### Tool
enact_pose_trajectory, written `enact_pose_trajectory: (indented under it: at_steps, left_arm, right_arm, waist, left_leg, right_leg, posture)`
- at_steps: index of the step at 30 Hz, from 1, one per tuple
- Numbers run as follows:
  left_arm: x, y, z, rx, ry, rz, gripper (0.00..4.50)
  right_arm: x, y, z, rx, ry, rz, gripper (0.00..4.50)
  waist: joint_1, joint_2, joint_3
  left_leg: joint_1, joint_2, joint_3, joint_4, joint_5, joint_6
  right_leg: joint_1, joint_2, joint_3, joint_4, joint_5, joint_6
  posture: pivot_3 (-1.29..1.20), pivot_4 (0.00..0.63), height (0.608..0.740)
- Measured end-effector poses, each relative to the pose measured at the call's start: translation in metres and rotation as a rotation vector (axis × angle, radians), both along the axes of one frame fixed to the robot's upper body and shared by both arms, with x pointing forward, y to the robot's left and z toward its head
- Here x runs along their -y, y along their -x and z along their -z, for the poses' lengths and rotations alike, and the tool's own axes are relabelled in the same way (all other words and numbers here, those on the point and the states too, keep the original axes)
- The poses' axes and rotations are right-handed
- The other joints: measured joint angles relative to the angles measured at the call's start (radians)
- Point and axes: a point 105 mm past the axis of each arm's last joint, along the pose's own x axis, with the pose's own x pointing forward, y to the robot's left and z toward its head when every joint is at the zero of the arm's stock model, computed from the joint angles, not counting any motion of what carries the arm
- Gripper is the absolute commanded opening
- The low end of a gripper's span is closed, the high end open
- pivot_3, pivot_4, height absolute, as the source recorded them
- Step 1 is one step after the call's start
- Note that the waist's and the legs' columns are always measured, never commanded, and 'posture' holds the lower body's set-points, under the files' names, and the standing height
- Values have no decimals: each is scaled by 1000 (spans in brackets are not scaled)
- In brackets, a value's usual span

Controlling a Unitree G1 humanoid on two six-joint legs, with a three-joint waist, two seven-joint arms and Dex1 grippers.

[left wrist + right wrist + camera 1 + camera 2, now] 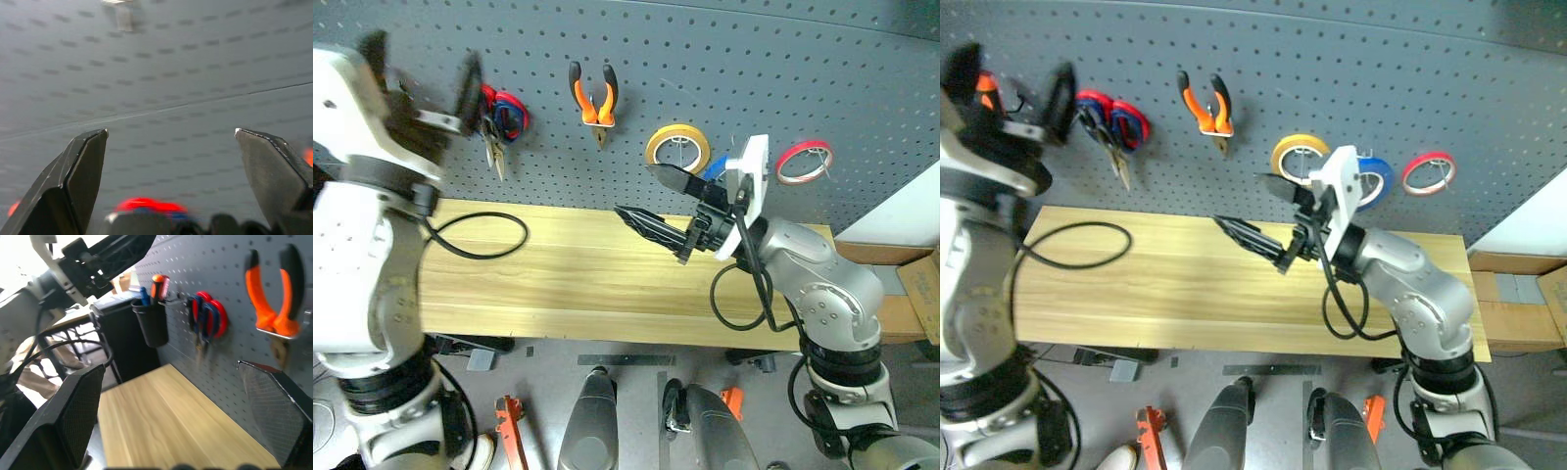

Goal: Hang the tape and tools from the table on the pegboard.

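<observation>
Blur is seen over the left claw (421,83) in the head views, so its outline against the pegboard (724,69) is soft. In the left wrist view its two fingers (78,181) are seen spread wide with nothing between them, and only bare perforated panel lies ahead of them. A red and blue shape at the base of that view is too smeared to be identified.

The tape (1376,181) is partly hidden behind the white plate of the right wrist; its blue ring is seen just past that claw, on the panel between a yellow roll (677,147) and a red roll (804,162). Whether it sits on a hook cannot be told.

The right claw (656,201) is held above the desk (568,274), fingers fully apart, empty, touching nothing. The pliers (594,103) are seen hanging on the panel above and beyond it, orange handles upward. Red-and-blue-handled scissors (499,122) hang just beside the left claw, partly overlapped by its fingers. In the right wrist view a black cup (151,320) is seen on the panel beyond the scissors, holding an orange-and-black handle (159,286) and a blue one; the tools below the handles are hidden inside the cup. The small black-handled scissors cannot be made out with certainty.

A black cable loop (480,240) hangs from the left arm above the desk.
</observation>
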Motion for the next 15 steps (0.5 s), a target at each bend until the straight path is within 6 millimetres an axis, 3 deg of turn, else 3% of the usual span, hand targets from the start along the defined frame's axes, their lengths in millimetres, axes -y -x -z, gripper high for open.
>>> enact_pose_trajectory:
  at_steps: [3, 5, 9, 15]
  left_arm:
    - [19, -5, 34, -92, 54, 77, 4470]
    - [24, -10, 73, -216, 112, 95, 4470]
    - [23, -8, 129, -371, 287, 47, 4470]
    - [13, -3, 195, -585, 412, -114, 4470]
  right_arm:
    - [11, -3, 15, -19, 30, 82, 4500]
    - [24, -11, 30, -47, 58, 190, 4500]
    - [49, -24, 60, -83, 126, 399, 4500]
    - [81, -36, 96, -142, 194, 634, 4500]
  waist:
    - [0, 2, -2]
    - [-2, 4, -4]
    - [-2, 7, -6]
    - [-5, 11, -11]
  left_leg:
    - [1, 0, 1, 0, 0, 1]
    - [4, 0, 2, 0, -1, 2]
    - [7, 0, 2, 0, -1, 2]
    - [11, 0, 2, 0, 1, 5]
  right_leg:
    - [1, 0, 1, -1, 1, -1]
    - [3, 0, 3, -1, 0, 2]
    - [7, 0, 2, -2, -1, 3]
    - [9, 1, 3, -2, 0, 4]
  posture:
    - [246, 276, 740]
    - [233, 272, 740]
    - [220, 272, 740]
    - [212, 267, 740]
